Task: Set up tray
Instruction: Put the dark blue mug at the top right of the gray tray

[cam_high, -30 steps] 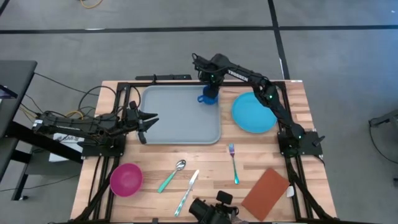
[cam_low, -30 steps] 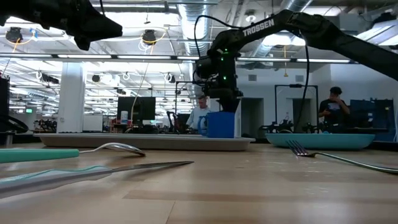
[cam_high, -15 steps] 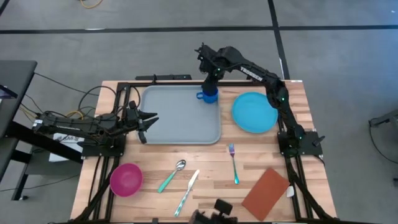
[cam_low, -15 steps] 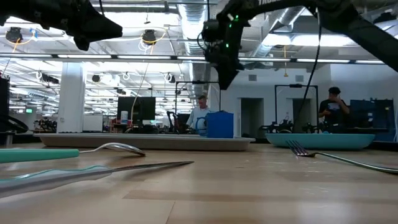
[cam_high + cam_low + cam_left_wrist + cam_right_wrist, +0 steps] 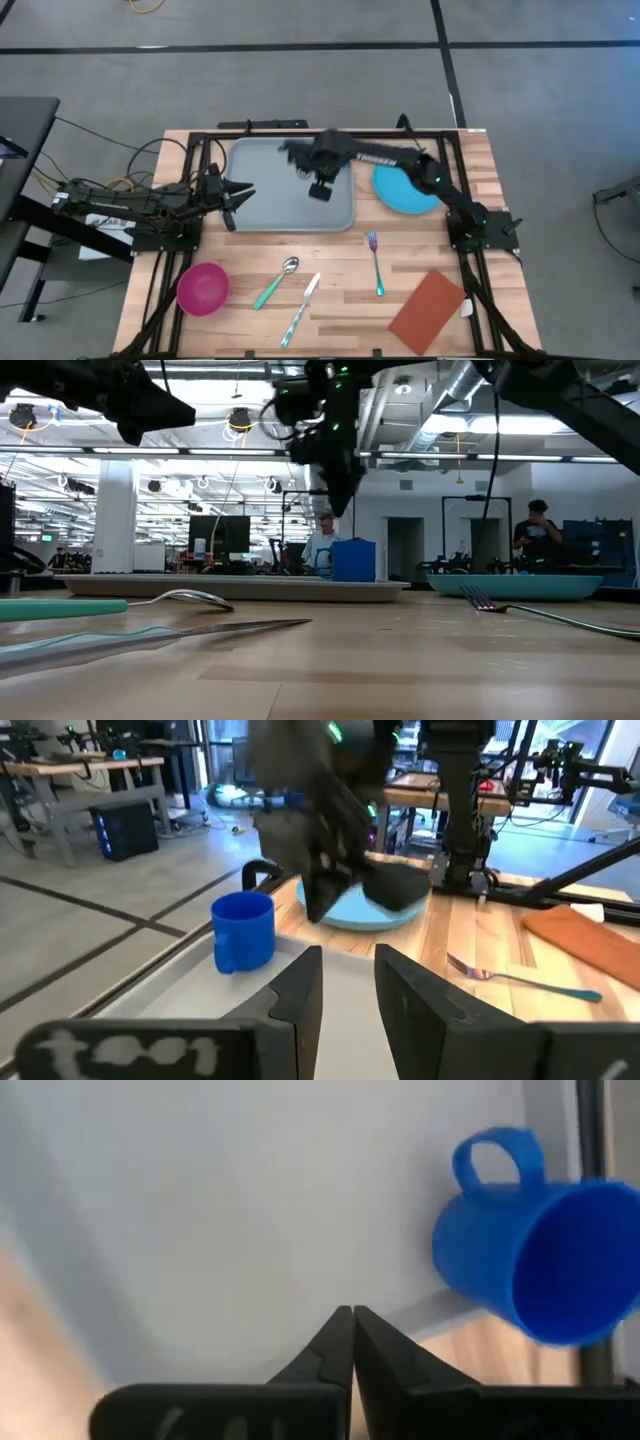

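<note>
The light grey-blue tray [image 5: 270, 200] lies at the table's far middle. A blue mug [image 5: 352, 560] stands upright on the tray's far right part. It also shows in the left wrist view [image 5: 245, 930] and the right wrist view [image 5: 535, 1260], but my right arm hides it in the high view. My right gripper [image 5: 320, 190] hangs shut above the tray's middle, fingers pointing down [image 5: 335, 500], clear of the mug. My left gripper [image 5: 240, 192] hovers open over the tray's left edge, high above the table [image 5: 150, 405], with nothing between its fingers [image 5: 348, 980].
A round blue plate [image 5: 408, 185] lies right of the tray. Toward the near edge lie a fork [image 5: 375, 262], a spoon [image 5: 280, 280], a knife [image 5: 300, 305], a pink bowl [image 5: 203, 288] at the left and a rust-brown napkin [image 5: 428, 310] at the right. People stand in the room behind.
My right gripper has let go of the mug and risen. It has swung toward the table's left and near side over the tray's middle, and it has shut. The mug stays upright on the tray where it stood.
</note>
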Available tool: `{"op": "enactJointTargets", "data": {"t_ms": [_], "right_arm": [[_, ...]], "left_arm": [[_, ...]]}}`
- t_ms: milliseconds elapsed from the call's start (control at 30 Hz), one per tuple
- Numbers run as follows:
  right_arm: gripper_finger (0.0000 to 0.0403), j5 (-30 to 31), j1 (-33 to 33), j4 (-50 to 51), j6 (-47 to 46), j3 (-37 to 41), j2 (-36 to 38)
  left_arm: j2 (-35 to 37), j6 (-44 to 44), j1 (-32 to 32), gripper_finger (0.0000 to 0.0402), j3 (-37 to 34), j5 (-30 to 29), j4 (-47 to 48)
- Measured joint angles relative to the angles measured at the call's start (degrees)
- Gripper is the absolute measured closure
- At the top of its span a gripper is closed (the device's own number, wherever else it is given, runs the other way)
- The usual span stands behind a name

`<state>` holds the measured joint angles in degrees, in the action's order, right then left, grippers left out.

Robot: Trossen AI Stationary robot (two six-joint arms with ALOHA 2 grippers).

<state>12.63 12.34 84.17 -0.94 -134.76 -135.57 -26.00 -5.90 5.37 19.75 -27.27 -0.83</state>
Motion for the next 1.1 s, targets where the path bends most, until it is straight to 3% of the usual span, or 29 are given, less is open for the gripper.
{"op": "enactJointTargets", "data": {"t_ms": [233,367,933,1100], "right_arm": [[0.0402,2.9,-2.4,0.8,1.2,0.1,-7.8],[0.0402,7.9,-0.9,0.8,0.7,0.1,-10.1],[0.0403,16.0,5.6,-1.6,2.5,0.1,-10.0],[0.0403,15.8,6.7,-2.8,2.9,0.1,-9.9]], "left_arm": [[0.0,-1.7,0.0,0.0319,0.0,-0.1,3.0],[0.0,-2.9,0.0,0.0319,0.0,-0.1,3.0],[0.0,-2.6,0.0,0.0319,0.0,-0.6,2.7],[0.0,-2.5,0.0,0.0319,0.0,-1.8,2.7]]}}
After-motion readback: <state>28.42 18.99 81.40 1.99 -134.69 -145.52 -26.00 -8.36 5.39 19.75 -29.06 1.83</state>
